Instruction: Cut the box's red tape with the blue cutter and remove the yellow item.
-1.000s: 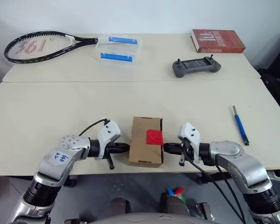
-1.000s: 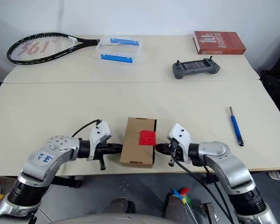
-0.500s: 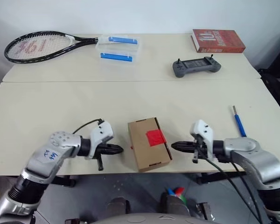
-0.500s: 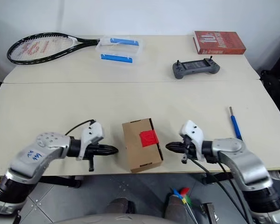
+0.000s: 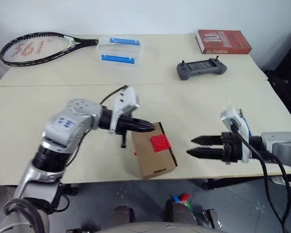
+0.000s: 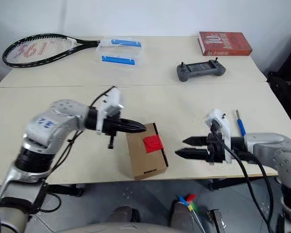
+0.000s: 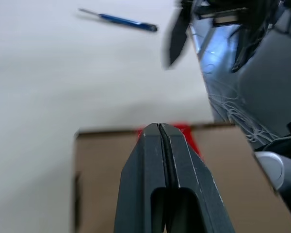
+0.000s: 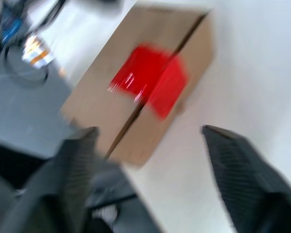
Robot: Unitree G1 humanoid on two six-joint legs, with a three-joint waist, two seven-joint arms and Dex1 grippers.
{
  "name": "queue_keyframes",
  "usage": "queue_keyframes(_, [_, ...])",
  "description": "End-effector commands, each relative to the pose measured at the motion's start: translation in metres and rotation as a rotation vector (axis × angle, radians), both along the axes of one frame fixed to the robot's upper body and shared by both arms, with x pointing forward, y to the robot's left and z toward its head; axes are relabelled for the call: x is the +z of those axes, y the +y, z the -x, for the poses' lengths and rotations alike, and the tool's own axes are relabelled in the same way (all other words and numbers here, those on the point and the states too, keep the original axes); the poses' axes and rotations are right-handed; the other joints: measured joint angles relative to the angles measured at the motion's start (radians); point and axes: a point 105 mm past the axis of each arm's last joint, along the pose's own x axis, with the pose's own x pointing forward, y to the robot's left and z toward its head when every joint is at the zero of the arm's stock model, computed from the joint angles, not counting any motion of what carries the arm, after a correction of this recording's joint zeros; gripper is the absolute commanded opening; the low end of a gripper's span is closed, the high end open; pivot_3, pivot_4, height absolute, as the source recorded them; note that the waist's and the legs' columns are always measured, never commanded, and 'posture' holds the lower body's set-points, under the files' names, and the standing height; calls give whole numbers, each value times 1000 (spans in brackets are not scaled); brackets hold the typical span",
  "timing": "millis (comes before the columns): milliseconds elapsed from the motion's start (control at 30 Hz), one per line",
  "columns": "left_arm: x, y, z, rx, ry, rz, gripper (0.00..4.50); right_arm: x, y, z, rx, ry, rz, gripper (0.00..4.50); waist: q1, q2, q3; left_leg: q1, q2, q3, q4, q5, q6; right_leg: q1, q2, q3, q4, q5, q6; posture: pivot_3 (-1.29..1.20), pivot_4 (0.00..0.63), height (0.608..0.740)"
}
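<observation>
Beige table (image 5: 194,104): box (image 5: 153,155) lower centre, red tape (image 5: 160,143) uncut, now angled. My right end effector (image 5: 200,146) has sprung wide; left end effector (image 5: 146,127) shut, raised over box. Blue cutter (image 6: 239,125) right, ungrasped.

The blue cutter (image 6: 240,127) is mostly hidden behind the right gripper (image 6: 185,147). In the right wrist view the box (image 8: 140,87) and red tape (image 8: 148,80) are smeared by blur.
</observation>
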Motion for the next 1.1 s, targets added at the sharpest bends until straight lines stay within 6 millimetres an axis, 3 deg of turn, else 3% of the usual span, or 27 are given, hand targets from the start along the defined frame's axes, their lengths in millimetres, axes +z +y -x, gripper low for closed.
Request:
queue_keyframes(33, [-11,-7,-1,25,-24,-46,0,1,14,-12,-34,14,-9,4472,0,0,0,0,0,0,0,0,0,0,0,0,1,0,0,0,150,740])
queue_keyframes(367, [-20,5,12,70,30,-76,0,-13,32,-24,-76,38,38,4472,10,0,0,-3,-1,0,0,0,0,-2,0,0,0,0,0,0,150,740])
queue_keyframes(533, [-39,25,12,163,35,-132,0,-24,25,-28,-106,54,93,4472,7,0,0,-2,0,0,-1,0,0,-2,0,0,0,0,0,0,150,740])
queue_keyframes(1100, [-55,29,18,225,54,-94,0,-44,4,-36,-182,96,206,4472,9,1,-1,1,0,1,0,0,0,-1,0,2,1,0,0,0,150,740])
